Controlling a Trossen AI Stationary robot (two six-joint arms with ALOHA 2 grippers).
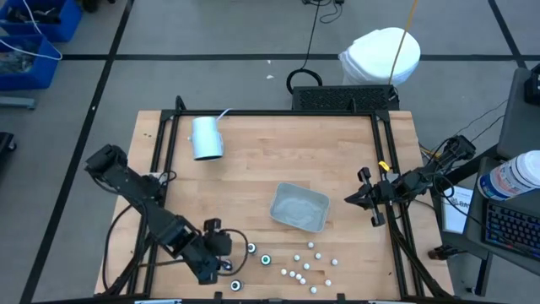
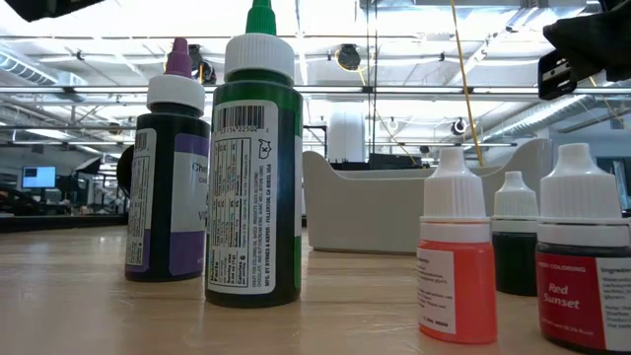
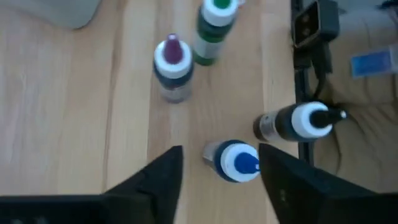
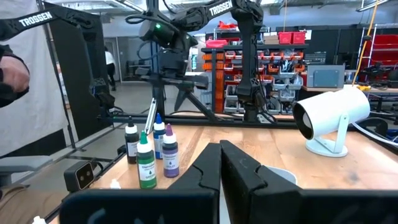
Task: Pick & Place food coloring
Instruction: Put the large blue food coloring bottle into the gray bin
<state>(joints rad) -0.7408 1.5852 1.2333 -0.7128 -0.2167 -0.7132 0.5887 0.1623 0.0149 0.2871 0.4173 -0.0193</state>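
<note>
Now: left gripper (image 1: 221, 253) lower left of high view, fingers spread wide astride blue-tipped bottle (image 3: 236, 162), not touching it. Purple-tipped bottle (image 3: 172, 59), green-tipped bottle (image 3: 214, 22), black-tipped bottle (image 3: 298, 121) close by. Small white-capped bottles (image 1: 305, 264) scattered bottom centre, below grey tray (image 1: 299, 208). Right gripper (image 1: 353, 199) right of tray, fingers pressed together, holding nothing.

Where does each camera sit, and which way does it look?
High: overhead, straight down on table, tray, left pincer, right pincer.
Low: table height, level past the green bottle; an arm part shows up top.
Left wrist: down between the open left pincer onto a blue-tipped bottle.
Right wrist: across the table past the shut right pincer.
Shared: the green bottle, in the low and both wrist views.
</note>
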